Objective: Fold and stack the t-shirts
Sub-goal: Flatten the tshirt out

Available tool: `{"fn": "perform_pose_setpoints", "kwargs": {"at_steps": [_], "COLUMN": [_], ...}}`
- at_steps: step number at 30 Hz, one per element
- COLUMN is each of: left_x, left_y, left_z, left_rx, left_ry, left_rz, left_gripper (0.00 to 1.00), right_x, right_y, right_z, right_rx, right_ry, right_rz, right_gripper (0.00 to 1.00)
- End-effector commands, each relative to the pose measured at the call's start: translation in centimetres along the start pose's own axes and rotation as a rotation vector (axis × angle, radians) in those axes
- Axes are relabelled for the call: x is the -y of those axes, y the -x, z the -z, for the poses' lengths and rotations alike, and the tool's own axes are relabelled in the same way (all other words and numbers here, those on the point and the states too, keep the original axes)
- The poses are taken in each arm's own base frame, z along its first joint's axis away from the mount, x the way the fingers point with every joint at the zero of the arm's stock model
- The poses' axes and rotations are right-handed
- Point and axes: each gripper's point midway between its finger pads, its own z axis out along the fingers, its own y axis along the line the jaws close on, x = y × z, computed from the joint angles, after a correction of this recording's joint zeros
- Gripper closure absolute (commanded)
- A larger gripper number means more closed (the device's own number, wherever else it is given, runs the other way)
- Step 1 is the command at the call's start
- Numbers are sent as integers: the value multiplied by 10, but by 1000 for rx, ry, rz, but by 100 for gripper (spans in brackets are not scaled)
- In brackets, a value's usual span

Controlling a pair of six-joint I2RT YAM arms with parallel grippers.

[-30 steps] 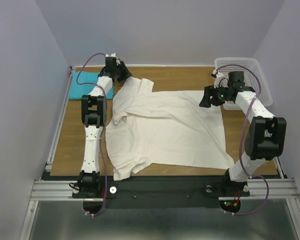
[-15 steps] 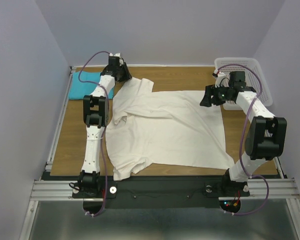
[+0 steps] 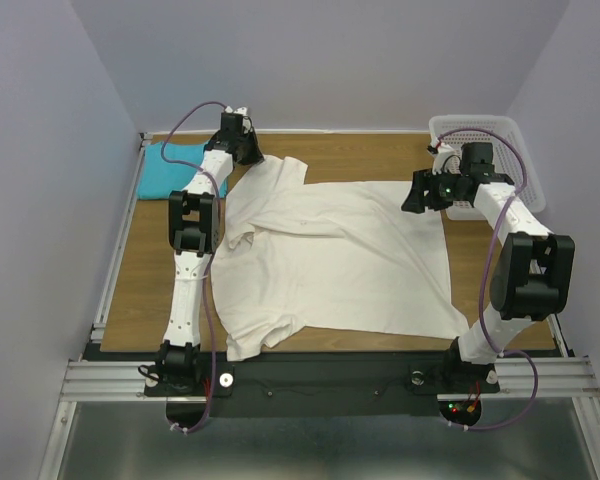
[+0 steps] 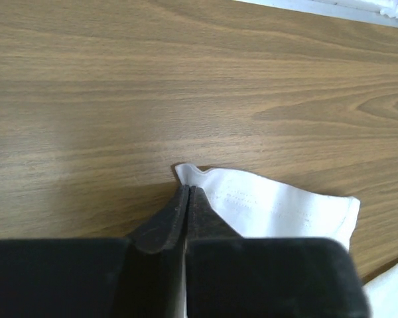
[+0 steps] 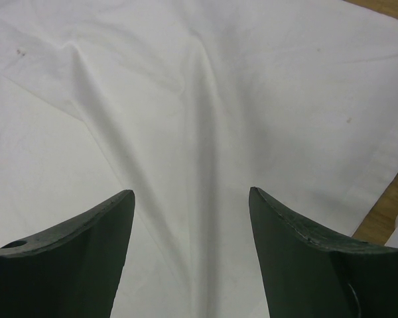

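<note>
Cream t-shirt (image 3: 330,255) lies spread flat across the counter (image 3: 140,290). Left fingers (image 4: 164,222) are closed together, pinching its far sleeve corner. Right fingers (image 5: 86,245) stand wide apart over its far right portion, gripping nothing. Turquoise t-shirt (image 3: 163,172) lies at far left.

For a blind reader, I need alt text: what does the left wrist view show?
Two black fingers, closed together, pinch the corner of a cream t-shirt sleeve that lies on a wooden table.
</note>
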Motion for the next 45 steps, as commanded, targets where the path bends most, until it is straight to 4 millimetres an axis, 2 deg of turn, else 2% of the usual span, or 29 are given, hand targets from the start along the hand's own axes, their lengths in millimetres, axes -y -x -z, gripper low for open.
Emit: {"fn": "perform_pose_setpoints", "kwargs": {"at_steps": [1, 4, 5, 6, 7, 10, 11, 12, 13, 21, 26, 27, 28, 31, 32, 34, 35, 36, 37, 42, 45], "left_x": [17, 26, 33, 34, 42, 46, 49, 45, 49, 13, 5, 0, 1, -9, -10, -19, -19, -25, -26, -42, -38], "left_y": [20, 42, 61, 65, 81, 98, 111, 106, 115, 106, 106, 99, 101, 92, 95, 85, 88, 78, 81, 72, 74], "left_z": [15, 27, 39, 43, 57, 73, 87, 89, 100, 114, 126, 125, 131, 133, 138, 137, 142, 141, 147, 159, 170], "left_rx": [26, 84, 131, 145, 184, 232, 265, 257, 281, 252, 258, 245, 256, 249, 261, 245, 260, 244, 256, 269, 294], "left_ry": [-36, -62, -79, -82, -93, -93, -94, -80, -82, -27, -3, 11, 11, 33, 37, 53, 52, 63, 66, 87, 83], "left_rz": [-50, -66, -79, -92, -107, -147, -173, -174, -194, -180, -195, -191, -195, -188, -186, -174, -173, -162, -159, -133, -138], "left_gripper": [100, 100, 100, 100, 100, 100, 100, 100, 100, 100, 100, 100, 100, 100, 100, 100, 100, 100, 100, 100, 100], "right_x": [4, 7, 7, 8, 10, 14, 15, 16, 19, 32, 42, 45, 46, 51, 52, 54, 54, 56, 55, 72, 82], "right_y": [13, 13, 12, 12, 13, 18, 19, 19, 23, 43, 62, 67, 70, 79, 81, 83, 83, 82, 82, 86, 95], "right_z": [2, 2, 2, 1, 1, 0, 0, -1, -3, -18, -31, -35, -37, -45, -46, -52, -55, -58, -62, -76, -77], "right_rx": [42, 39, 38, 36, 37, 39, 39, 36, 40, 48, 64, 70, 73, 82, 83, 79, 76, 70, 66, 45, 58], "right_ry": [0, -10, -12, -14, -18, -31, -33, -37, -38, -33, -32, -28, -25, -21, -21, -26, -32, -43, -46, -166, -218], "right_rz": [13, 18, 25, 29, 36, 47, 50, 50, 55, 36, -3, -6, -13, -35, -45, -43, -43, -43, -36, -7, -1], "right_gripper": [25, 25, 25, 25, 25, 25, 25, 25, 25, 25, 27, 27, 27, 29, 30, 30, 30, 31, 32, 34, 35]}}
